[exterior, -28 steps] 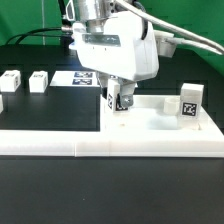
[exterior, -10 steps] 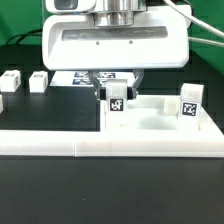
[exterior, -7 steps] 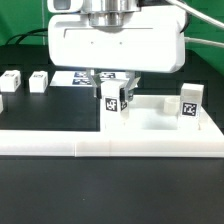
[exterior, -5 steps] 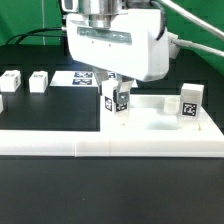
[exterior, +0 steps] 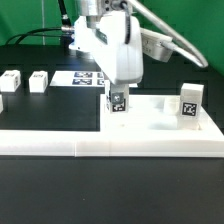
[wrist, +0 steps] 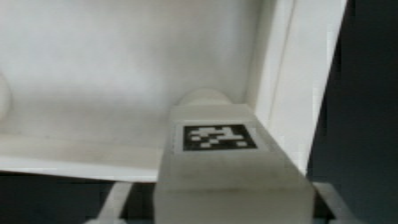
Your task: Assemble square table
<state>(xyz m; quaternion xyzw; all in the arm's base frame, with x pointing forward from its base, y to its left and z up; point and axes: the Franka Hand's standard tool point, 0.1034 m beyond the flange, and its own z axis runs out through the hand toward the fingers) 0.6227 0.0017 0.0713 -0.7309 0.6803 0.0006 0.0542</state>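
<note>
The gripper (exterior: 117, 96) clasps 1 tagged leg post (exterior: 118, 104) upright at a corner of the square tabletop (exterior: 160, 124). A second leg post (exterior: 190, 101) stands well apart.

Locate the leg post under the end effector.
The leg post stands upright on the square slab, at its end on the exterior view's left, between the end effector's fingers; a second post stands at the opposite end.
</note>
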